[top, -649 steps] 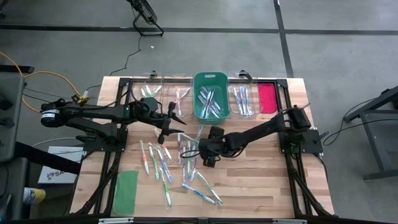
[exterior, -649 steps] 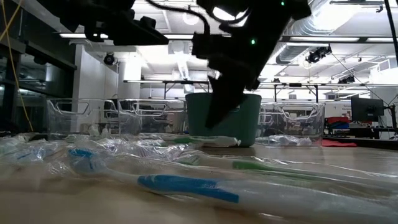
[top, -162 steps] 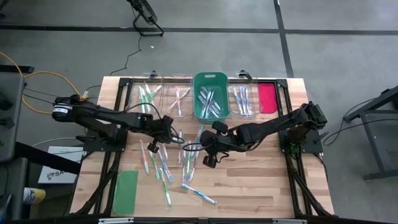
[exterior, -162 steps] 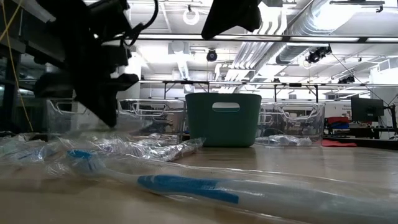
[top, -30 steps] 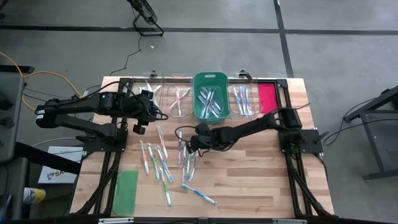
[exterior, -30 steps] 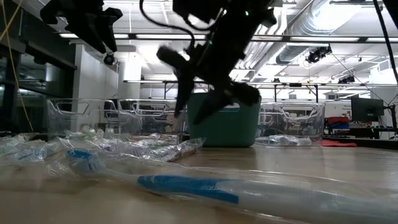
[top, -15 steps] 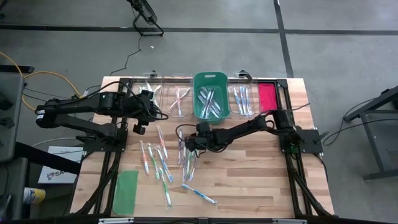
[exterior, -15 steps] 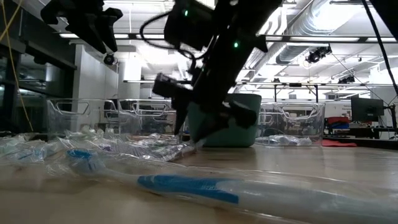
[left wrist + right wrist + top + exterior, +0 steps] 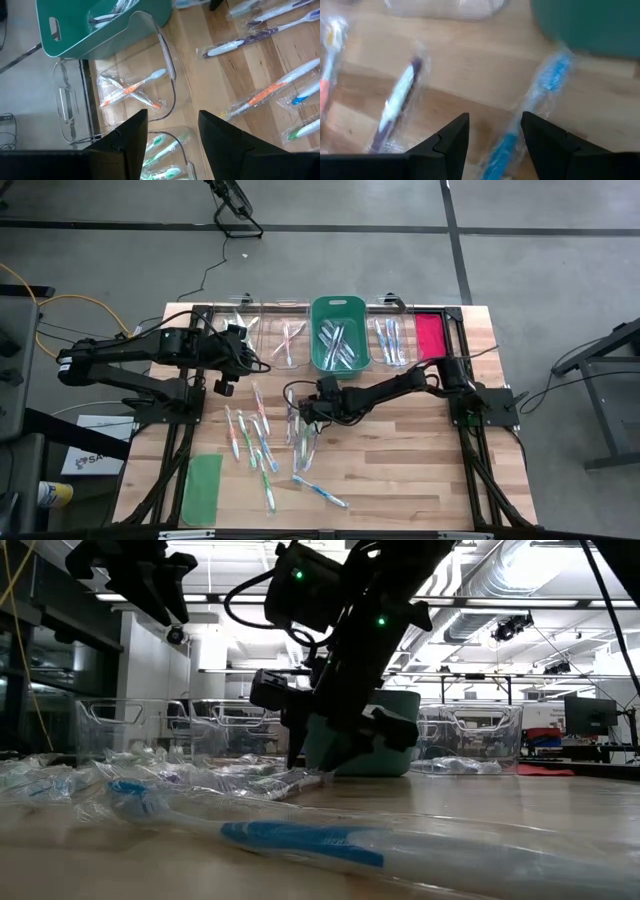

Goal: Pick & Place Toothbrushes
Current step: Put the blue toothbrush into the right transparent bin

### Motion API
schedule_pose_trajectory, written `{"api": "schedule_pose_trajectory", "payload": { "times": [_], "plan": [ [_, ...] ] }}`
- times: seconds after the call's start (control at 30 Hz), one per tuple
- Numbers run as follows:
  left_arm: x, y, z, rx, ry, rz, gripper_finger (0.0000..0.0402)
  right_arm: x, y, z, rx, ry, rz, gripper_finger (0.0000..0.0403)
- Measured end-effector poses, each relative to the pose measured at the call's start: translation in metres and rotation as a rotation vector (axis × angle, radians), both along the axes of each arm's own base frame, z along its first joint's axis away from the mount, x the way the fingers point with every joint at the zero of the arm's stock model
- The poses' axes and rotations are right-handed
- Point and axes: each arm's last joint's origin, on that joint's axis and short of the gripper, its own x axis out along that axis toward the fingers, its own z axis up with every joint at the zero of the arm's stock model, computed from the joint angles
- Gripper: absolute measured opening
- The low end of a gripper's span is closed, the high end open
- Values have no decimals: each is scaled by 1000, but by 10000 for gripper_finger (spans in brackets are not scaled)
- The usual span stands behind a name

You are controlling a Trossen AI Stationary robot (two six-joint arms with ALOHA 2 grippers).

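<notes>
**Inspector:** Your right gripper sits low over the wooden table, just in front of the green bin. Its fingers stand apart with nothing between them; in the right wrist view a blue-handled wrapped toothbrush lies on the wood just ahead of that gap, and a purple-handled one lies off to one side.

**Operator:** And the left?

**Inspector:** Your left gripper hangs above the back-left of the table, over the clear bins. Its fingers are likewise parted and hold nothing. Below them the left wrist view shows a clear bin with orange-accented brushes and, next to it, one with green-accented brushes.

**Operator:** Where is the stock?

**Inspector:** The loose toothbrushes are scattered across the table's centre, in plastic wrappers. More lie sorted in the green bin and in the clear bin to its right. A green lid lies flat at the front-left; a red-pink lid lies at the back-right.
</notes>
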Motion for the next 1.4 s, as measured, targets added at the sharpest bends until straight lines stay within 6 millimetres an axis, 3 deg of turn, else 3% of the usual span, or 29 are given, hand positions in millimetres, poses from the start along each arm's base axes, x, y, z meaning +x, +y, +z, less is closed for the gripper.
{"api": "schedule_pose_trajectory", "payload": {
  "times": [0.4, 0.97, 1.13, 1.4],
  "plan": [
    [0, 0, 0, -5, -2, 1, 170, -4, 8, 16, -14, -1, 56, 176],
    [0, 0, 0, -9, -4, 3, 170, -4, 9, -8, -27, 85, 60, 172],
    [0, 0, 0, -11, -5, 6, 170, -5, 8, -12, -3, 123, 98, 133],
    [0, 0, 0, -13, -6, 7, 170, -5, 9, -14, 6, 146, 150, 20]
  ]
}}
